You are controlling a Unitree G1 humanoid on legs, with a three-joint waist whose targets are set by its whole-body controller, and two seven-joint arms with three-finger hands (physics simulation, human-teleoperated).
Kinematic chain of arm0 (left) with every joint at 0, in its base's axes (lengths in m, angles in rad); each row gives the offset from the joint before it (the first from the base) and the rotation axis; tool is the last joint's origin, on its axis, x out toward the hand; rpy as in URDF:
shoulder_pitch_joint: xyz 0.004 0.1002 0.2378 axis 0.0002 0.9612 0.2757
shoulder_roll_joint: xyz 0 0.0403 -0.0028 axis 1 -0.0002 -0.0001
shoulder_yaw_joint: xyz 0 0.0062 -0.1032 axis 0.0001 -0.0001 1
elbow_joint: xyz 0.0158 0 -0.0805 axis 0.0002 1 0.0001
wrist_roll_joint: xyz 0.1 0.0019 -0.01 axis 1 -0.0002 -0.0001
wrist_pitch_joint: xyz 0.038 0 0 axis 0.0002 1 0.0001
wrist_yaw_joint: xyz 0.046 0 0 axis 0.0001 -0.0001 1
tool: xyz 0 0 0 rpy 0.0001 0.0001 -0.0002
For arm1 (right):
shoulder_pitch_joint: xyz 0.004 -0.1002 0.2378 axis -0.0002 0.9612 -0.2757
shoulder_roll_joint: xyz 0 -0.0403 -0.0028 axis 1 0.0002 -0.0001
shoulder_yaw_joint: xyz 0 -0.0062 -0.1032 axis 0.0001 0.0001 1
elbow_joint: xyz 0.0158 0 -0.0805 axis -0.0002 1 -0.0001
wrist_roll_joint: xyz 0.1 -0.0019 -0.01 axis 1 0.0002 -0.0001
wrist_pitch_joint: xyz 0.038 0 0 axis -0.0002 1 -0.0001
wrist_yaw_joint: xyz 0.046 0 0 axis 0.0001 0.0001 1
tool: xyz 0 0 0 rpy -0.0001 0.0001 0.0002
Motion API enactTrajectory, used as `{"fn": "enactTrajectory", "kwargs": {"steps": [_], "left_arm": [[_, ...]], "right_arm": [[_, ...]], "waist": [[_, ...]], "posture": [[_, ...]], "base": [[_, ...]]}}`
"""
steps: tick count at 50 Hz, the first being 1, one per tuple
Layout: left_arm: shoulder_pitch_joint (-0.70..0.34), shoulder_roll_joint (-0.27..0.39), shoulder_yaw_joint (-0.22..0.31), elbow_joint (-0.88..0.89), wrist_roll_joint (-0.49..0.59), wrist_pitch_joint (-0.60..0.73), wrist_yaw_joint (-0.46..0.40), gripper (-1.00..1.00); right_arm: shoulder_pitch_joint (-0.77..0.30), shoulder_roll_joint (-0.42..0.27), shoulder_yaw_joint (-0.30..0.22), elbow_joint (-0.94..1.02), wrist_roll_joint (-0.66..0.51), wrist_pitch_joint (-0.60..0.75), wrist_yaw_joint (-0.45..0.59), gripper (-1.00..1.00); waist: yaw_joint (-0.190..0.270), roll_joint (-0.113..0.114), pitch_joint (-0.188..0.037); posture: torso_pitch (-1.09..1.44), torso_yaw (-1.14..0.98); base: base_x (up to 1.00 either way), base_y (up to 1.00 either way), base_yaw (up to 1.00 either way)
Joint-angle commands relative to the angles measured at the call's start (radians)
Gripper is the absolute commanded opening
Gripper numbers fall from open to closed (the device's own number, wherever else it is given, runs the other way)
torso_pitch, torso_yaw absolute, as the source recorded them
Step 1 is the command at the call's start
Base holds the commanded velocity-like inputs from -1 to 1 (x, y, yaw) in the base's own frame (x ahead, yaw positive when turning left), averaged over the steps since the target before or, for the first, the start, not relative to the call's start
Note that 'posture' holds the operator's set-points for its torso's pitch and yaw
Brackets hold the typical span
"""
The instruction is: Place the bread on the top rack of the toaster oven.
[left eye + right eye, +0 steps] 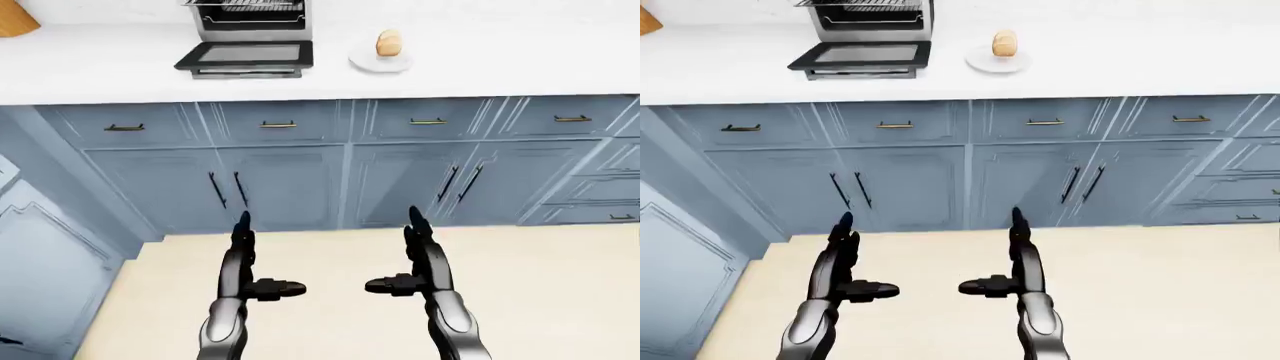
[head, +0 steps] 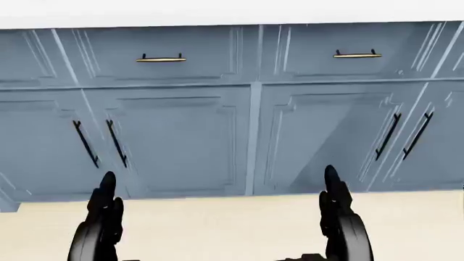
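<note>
Rounded bread (image 1: 388, 43) on round white plate (image 1: 372, 63), smooth white tabletop (image 1: 480, 64); boxy toaster oven (image 1: 250, 30) door-down. Left hand (image 1: 250, 259), right hand (image 1: 415, 255) spread, empty.

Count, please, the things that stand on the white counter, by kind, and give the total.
Toaster oven, door open: 1
Bread: 1
White plate under the bread: 1
Brown wooden thing at the left-eye view's top left, cut by the edge, kind unclear: 1
Total: 4
</note>
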Motion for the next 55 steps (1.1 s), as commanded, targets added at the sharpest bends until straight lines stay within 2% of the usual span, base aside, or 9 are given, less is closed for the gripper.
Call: {"fn": "enactTrajectory", "kwargs": {"steps": [1, 3, 5, 7, 15, 33, 45, 51, 55], "left_arm": [[-0.044, 0.003, -0.016, -0.213, 0.008, 0.054, 0.007, 1.0], [-0.061, 0.003, -0.02, -0.264, 0.015, 0.106, 0.004, 1.0], [-0.081, 0.004, -0.019, -0.309, 0.018, 0.154, 0.002, 1.0], [-0.102, 0.009, -0.016, -0.35, 0.025, 0.197, 0.0, 1.0], [-0.265, 0.048, 0.025, -0.475, 0.042, 0.387, -0.013, 1.0], [-0.582, 0.182, 0.119, -0.655, -0.004, 0.696, -0.003, 1.0], [-0.652, 0.237, 0.146, -0.701, -0.033, 0.773, 0.01, 1.0], [-0.663, 0.249, 0.154, -0.714, -0.048, 0.789, 0.023, 1.0], [-0.66, 0.259, 0.16, -0.715, -0.051, 0.789, 0.024, 1.0]], "right_arm": [[-0.014, -0.019, -0.017, -0.222, -0.001, 0.016, -0.008, 1.0], [-0.02, -0.016, -0.018, -0.256, -0.007, 0.044, -0.007, 1.0], [-0.032, -0.018, -0.019, -0.281, -0.019, 0.068, -0.008, 1.0], [-0.045, -0.023, -0.021, -0.34, -0.027, 0.122, -0.004, 1.0], [-0.174, -0.057, -0.05, -0.511, -0.055, 0.323, 0.027, 1.0], [-0.608, -0.177, -0.074, -0.546, -0.089, 0.615, 0.109, 1.0], [-0.672, -0.207, -0.099, -0.652, -0.073, 0.74, 0.131, 1.0], [-0.694, -0.204, -0.095, -0.636, -0.055, 0.732, 0.109, 1.0], [-0.7, -0.205, -0.092, -0.628, -0.048, 0.725, 0.101, 1.0]], "waist": [[-0.002, -0.008, -0.001], [0.003, -0.001, -0.067], [0.005, -0.008, -0.023], [0.005, -0.012, -0.069], [0.008, -0.007, -0.089], [0.006, -0.003, -0.076], [0.006, 0.003, -0.057], [0.004, 0.051, -0.044], [0.004, 0.049, -0.053]], "posture": [[0.0, 0.0], [0.0, 0.0], [0.0, 0.0], [0.0, 0.0], [0.0, 0.0], [0.0, 0.0], [0.0, 0.0], [0.0, 0.0], [0.0, 0.0]], "base": [[0.0, 0.0, 0.0], [0.0, 0.0, 0.0], [0.0, 0.0, 0.0], [0.0, 0.0, 0.0], [0.0, 0.0, 0.0], [0.01, 0.0, 0.0], [0.09, 0.0, 0.0], [0.13, 0.0, 0.0], [0.14, 0.0, 0.0]]}}
